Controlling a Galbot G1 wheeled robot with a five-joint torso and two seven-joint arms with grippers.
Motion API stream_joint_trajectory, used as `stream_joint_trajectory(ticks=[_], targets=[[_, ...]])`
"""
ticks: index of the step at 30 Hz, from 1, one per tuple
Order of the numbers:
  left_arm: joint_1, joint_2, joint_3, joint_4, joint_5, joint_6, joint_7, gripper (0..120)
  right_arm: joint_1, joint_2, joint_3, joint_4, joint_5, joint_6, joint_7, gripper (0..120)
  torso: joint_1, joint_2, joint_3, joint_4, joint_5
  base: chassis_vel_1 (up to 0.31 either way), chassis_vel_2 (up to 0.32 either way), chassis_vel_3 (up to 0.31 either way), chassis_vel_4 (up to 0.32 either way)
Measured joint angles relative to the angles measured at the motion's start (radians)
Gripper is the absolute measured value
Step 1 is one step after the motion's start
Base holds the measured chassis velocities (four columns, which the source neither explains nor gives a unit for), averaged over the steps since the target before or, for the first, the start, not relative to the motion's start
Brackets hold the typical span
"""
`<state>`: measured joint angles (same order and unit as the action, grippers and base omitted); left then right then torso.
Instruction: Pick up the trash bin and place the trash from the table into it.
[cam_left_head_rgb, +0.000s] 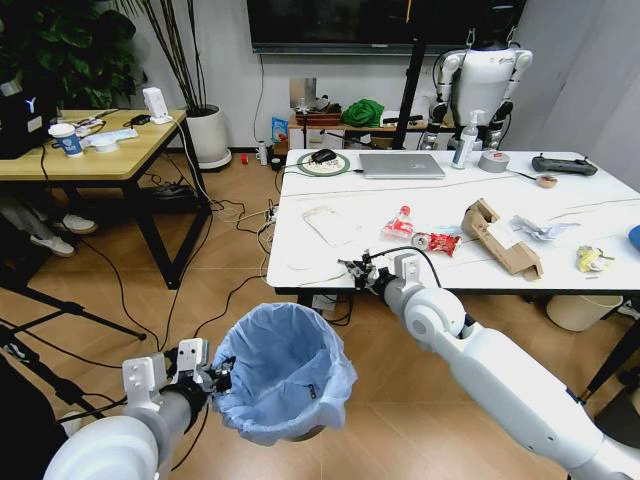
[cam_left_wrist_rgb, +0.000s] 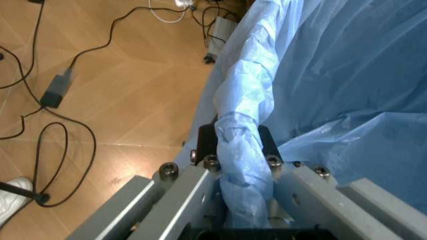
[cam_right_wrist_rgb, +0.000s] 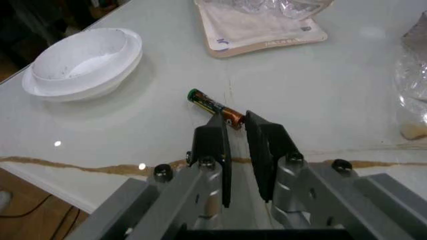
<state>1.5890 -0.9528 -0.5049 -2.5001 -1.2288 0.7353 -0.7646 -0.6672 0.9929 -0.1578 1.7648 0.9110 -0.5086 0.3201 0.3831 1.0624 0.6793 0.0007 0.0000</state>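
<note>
Battery (cam_right_wrist_rgb: 213, 106) lies slantwise just ahead of the right gripper (cam_right_wrist_rgb: 233, 122), one end between its nearly closed, empty fingers; left gripper (cam_left_wrist_rgb: 238, 142) clamps the trash bin (cam_left_head_rgb: 290, 370) rim.

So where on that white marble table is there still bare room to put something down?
The white marble table is bare along its near left edge, between the white bowl, the flat pale pouch and the right gripper. Another free strip runs behind the red-labelled plastic bottle, before the silver laptop. The right half is crowded with litter.
</note>
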Motion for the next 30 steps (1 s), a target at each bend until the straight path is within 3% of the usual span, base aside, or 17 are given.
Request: stream_joint_trajectory(ticks=[12,15,17,24,30], targets=[[0.001,0.0,-0.001,0.0,0.004,0.0,0.003,0,-0.011,-0.006,0.009,0.022,0.001,0.002,0.016,8,0.0,0.0,0.0,0.0,0.0,0.0,0.0,0.0,0.0],[0.003,-0.001,-0.001,0.0,0.006,0.0,0.004,0,-0.015,-0.009,0.014,0.031,0.004,0.001,0.019,19,0.0,0.0,0.0,0.0,0.0,0.0,0.0,0.0,0.0],[0.003,-0.001,-0.001,0.0,0.006,0.0,0.004,0,-0.015,-0.01,0.015,0.031,0.004,0.001,0.019,19,0.0,0.0,0.0,0.0,0.0,0.0,0.0,0.0,0.0],[0.008,0.0,-0.002,0.0,0.008,0.0,0.006,0,-0.011,-0.011,0.012,0.035,0.009,-0.001,0.021,52,0.0,0.0,0.0,-0.0001,0.0,0.0,0.0,0.0,0.0],[0.008,0.001,-0.003,0.0,0.008,0.0,0.007,0,0.005,0.004,-0.007,0.019,0.012,-0.004,0.032,72,0.0,0.0,0.0,0.0,0.0,0.0,0.0,0.0,0.0]])
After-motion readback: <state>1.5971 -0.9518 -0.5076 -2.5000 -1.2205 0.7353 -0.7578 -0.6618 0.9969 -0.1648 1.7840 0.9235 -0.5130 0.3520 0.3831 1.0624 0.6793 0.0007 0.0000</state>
